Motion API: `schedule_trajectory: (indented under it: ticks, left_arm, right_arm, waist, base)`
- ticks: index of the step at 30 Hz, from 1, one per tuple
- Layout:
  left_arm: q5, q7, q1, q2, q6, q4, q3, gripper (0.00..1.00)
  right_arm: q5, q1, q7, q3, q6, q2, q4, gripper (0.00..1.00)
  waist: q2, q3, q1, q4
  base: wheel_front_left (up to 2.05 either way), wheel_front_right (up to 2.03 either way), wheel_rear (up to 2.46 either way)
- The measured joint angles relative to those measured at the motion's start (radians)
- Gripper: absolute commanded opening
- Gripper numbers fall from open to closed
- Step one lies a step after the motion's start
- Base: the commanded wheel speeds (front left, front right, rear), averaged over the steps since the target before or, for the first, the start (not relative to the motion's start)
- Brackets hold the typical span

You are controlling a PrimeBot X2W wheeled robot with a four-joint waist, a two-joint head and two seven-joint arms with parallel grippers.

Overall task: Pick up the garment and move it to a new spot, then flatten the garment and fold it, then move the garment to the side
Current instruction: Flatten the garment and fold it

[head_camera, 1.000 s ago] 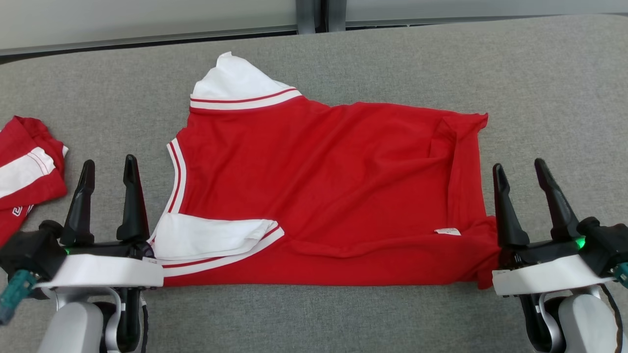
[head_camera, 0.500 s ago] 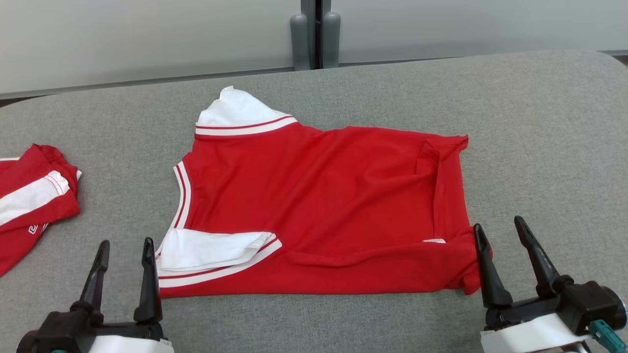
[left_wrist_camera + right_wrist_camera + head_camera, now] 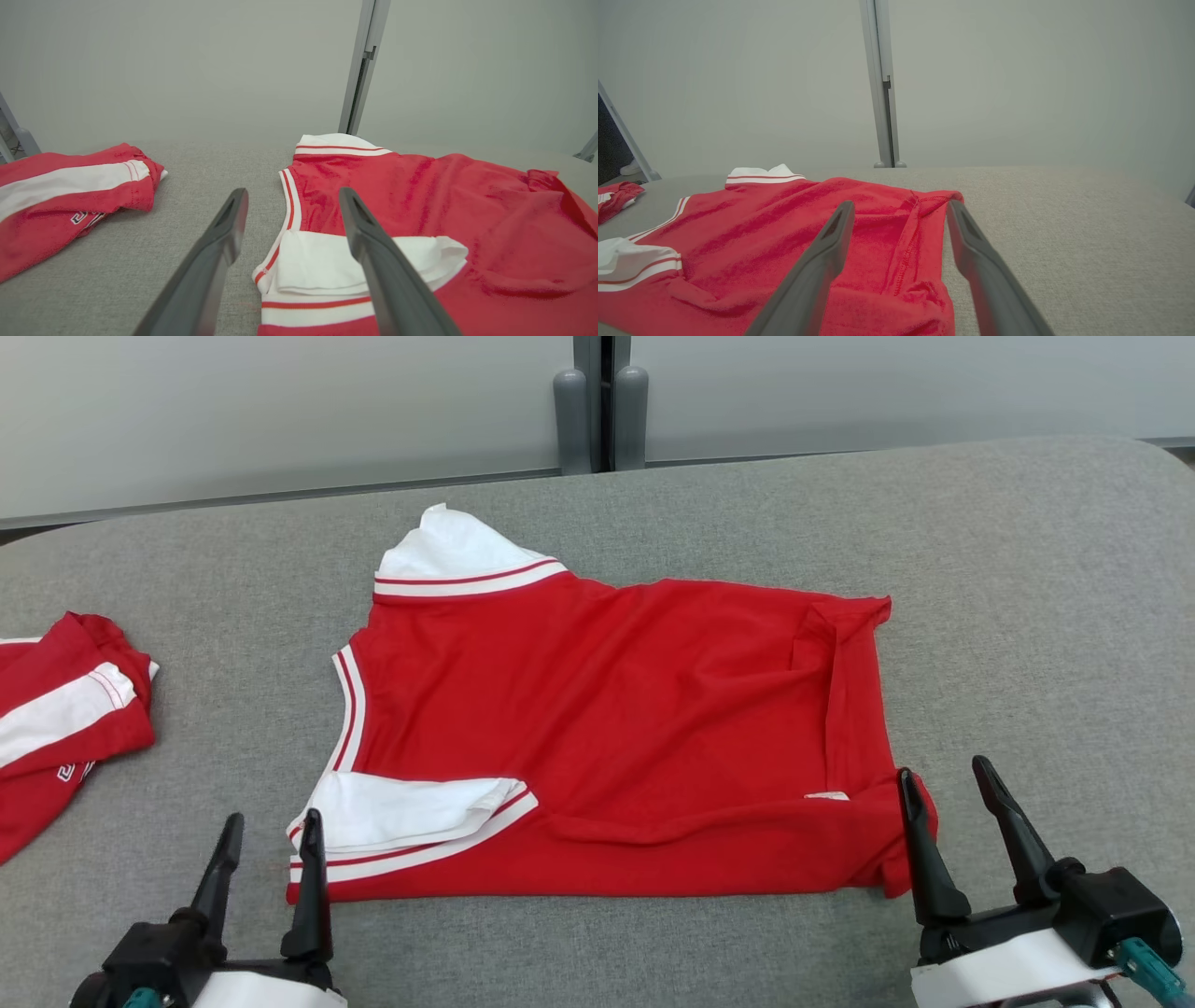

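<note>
Red garment (image 3: 597, 728) (white sleeves) folded, flat on grey surface

Before me, a grey fabric tabletop (image 3: 1027, 569), far corners rounded. Behind it, pale wall panels (image 3: 280, 411) meet at a grey post (image 3: 602, 392).

Red garment (image 3: 607, 737), white striped sleeves; grey table (image 3: 1027, 569).

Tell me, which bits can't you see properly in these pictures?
Other red and white garment: cut off by the head view's left edge; its lettering is too small to read.
White label on the red shirt: too small to read in the head view.
Shirt's underside: hidden against the grey surface.
Left tool and right tool: bases cut off by the head view's bottom edge.
</note>
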Motion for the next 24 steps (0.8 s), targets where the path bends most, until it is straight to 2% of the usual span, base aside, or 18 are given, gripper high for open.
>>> schedule_trajectory:
  ticks: [9, 14, 15, 16, 17, 18, 20, 24]
  left_arm:
    - [-0.114, 0.09, -0.082, -0.022, -0.078, 0.258, -0.019, 1.0]
    - [-0.16, 0.098, -0.113, -0.024, -0.102, 0.321, -0.011, 1.0]
    - [-0.177, 0.105, -0.121, -0.024, -0.105, 0.33, -0.012, 0.88]
    - [-0.182, 0.108, -0.127, -0.023, -0.111, 0.336, -0.014, 0.88]
    - [-0.192, 0.111, -0.133, -0.021, -0.116, 0.341, -0.016, 0.44]
    - [-0.205, 0.115, -0.138, -0.021, -0.12, 0.345, -0.018, 0.0]
    - [-0.209, 0.114, -0.146, -0.014, -0.127, 0.352, -0.027, 0.0]
    - [-0.224, 0.088, -0.147, -0.014, -0.133, 0.354, -0.034, 0.0]
  right_arm:
    - [0.063, -0.033, 0.018, 0.03, 0.0, 0.001, 0.267, 1.0]
    - [0.099, -0.072, 0.005, 0.044, 0.0, 0.006, 0.352, 1.0]
    - [0.113, -0.081, 0.0, 0.05, 0.0, 0.007, 0.367, 1.0]
    - [0.125, -0.091, -0.003, 0.06, 0.0, 0.008, 0.382, 1.0]
    - [0.136, -0.1, -0.004, 0.071, 0.0, 0.006, 0.395, 0.87]
    - [0.148, -0.11, -0.005, 0.082, 0.0, 0.002, 0.407, 0.45]
    - [0.17, -0.126, -0.004, 0.104, 0.0, -0.005, 0.426, 0.0]
    - [0.206, -0.136, -0.005, 0.145, 0.0, -0.013, 0.443, 0.0]
  waist:
    - [0.0, 0.048, 0.0, 0.015]
    - [0.0, 0.062, 0.0, 0.016]
    - [0.0, 0.065, 0.0, 0.017]
    - [0.0, 0.067, 0.0, 0.018]
    - [0.0, 0.068, 0.0, 0.018]
    - [0.0, 0.07, 0.0, 0.019]
    - [0.0, 0.07, 0.0, 0.021]
    - [0.0, 0.059, 0.0, 0.025]
  base:
    - [0.0, 0.0, 0.0]
    - [0.0, 0.0, 0.0]
    - [0.0, 0.0, 0.0]
    - [0.0, 0.0, 0.0]
    - [0.0, 0.0, 0.0]
    - [0.0, 0.0, 0.0]
    - [0.0, 0.0, 0.0]
    - [0.0, 0.0, 0.0]
